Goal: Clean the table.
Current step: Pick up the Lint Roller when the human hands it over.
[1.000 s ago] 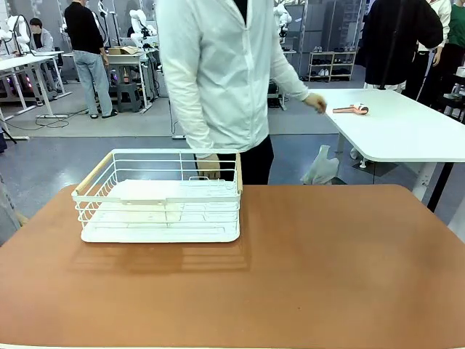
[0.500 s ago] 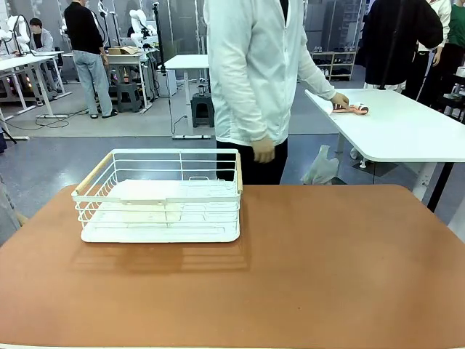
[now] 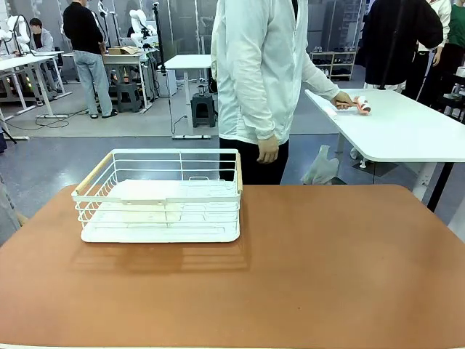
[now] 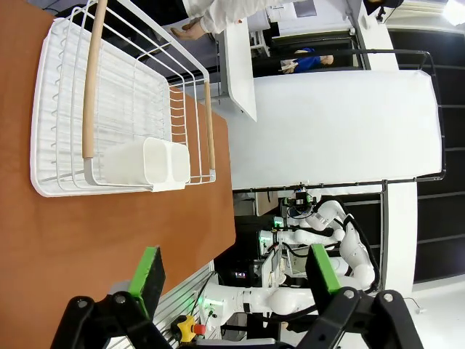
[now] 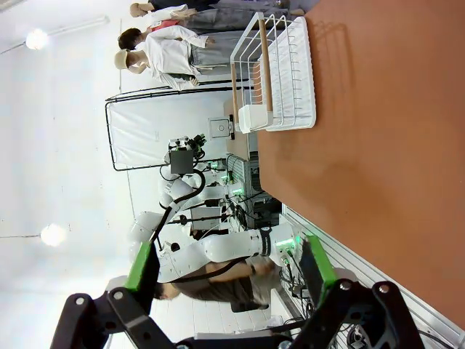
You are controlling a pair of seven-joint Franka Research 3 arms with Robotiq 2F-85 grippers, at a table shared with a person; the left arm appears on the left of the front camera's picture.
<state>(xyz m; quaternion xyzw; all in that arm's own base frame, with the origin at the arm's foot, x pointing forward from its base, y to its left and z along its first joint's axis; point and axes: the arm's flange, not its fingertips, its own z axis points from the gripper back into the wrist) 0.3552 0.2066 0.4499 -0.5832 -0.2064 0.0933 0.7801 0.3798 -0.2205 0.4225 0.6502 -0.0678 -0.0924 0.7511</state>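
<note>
Smooth matt brown table (image 3: pixel 327 276) top, thin white painted metal wire basket (image 3: pixel 156 190), pale bare wood handles (image 4: pixel 92 87), smooth white plastic tray (image 3: pixel 160 235), smooth white plastic cup holder (image 4: pixel 149 161), soft white cloth jacket (image 3: pixel 258 65), smooth white side table (image 3: pixel 407 131)

1 table (image 3: pixel 327 276) is counted | 1 wire basket (image 3: pixel 160 195) is counted on the table | 2 wooden handles (image 4: pixel 91 80) are counted | 1 person (image 3: pixel 261 73) is counted just behind the table | 2 grippers are counted: left gripper (image 4: pixel 234 270), right gripper (image 5: pixel 227 263)
</note>
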